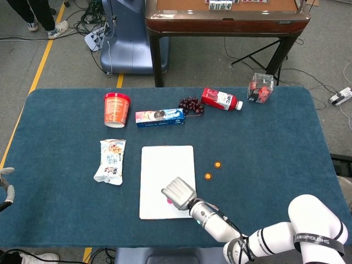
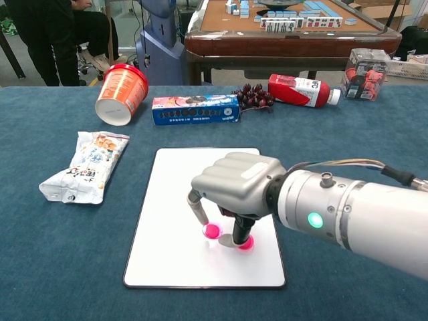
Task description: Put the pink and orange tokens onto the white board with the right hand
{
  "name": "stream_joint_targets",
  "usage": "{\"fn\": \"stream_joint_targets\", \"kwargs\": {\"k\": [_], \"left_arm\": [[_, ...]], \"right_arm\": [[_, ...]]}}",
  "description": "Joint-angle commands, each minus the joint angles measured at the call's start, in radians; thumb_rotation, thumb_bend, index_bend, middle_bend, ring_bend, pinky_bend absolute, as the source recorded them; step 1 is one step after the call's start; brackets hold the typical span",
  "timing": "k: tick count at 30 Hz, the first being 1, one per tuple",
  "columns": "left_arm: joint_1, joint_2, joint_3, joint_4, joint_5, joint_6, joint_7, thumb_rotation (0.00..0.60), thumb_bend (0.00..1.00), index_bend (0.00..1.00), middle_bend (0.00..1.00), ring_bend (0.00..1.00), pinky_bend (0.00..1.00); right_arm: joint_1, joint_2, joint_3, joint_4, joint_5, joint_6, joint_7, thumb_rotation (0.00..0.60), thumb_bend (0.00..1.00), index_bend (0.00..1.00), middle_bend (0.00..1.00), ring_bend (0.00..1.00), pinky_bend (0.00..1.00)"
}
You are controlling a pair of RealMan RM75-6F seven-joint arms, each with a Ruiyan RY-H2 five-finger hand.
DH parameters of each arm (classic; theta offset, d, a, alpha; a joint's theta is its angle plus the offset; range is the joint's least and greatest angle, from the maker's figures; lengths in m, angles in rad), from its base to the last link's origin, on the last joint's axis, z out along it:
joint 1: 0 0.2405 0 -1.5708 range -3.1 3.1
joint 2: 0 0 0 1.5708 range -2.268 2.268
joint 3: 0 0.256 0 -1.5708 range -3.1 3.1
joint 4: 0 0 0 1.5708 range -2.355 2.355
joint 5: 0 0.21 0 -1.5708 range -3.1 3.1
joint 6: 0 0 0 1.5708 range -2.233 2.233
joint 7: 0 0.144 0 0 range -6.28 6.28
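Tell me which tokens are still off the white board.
The two orange tokens lie on the blue cloth right of the white board. One pink token is on the board, the other held just above it in the right hand.
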Motion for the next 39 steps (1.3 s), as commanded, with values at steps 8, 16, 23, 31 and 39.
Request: {"fn": "stream_joint_targets", "kwargs": {"k": [8, 16, 23, 31, 39], "left_arm": [[0.0, 0.0, 0.001, -0.001, 0.003, 0.0, 0.0, 0.6, 0.52, 0.37, 0.62, 0.46, 0.54], [0.002, 0.002, 0.001, 0.0, 0.005, 0.002, -0.004, 0.6, 0.52, 0.37, 0.62, 0.46, 0.54], [-0.001, -0.002, 0.002, -0.002, 0.008, 0.0, 0.009, 0.6, 0.52, 0.37, 0.62, 0.46, 0.54], [-0.006, -0.009, 0.007, -0.002, 0.02, -0.004, 0.026, 0.6, 0.52, 0.37, 0.62, 0.46, 0.54], [-0.007, -0.012, 0.008, 0.001, 0.023, -0.003, 0.027, 0.6, 0.52, 0.37, 0.62, 0.46, 0.54]], "right_arm": [[0.004, -0.02, 0.006, 0.023, 0.002, -0.009, 0.013, 0.6, 0.11, 0.45, 1.0, 1.0, 1.0], [-0.008, 0.009, 0.006, 0.012, -0.019, 0.013, 0.027, 0.6, 0.1, 0.44, 1.0, 1.0, 1.0], [-0.037, 0.105, 0.009, -0.03, -0.02, 0.058, 0.042, 0.6, 0.16, 0.44, 1.0, 1.0, 1.0], [-0.074, 0.181, 0.006, 0.004, 0.001, 0.078, 0.074, 0.6, 0.17, 0.44, 1.0, 1.0, 1.0], [-0.098, 0.172, 0.008, 0.113, 0.048, 0.049, 0.099, 0.6, 0.17, 0.44, 1.0, 1.0, 1.0]]}}
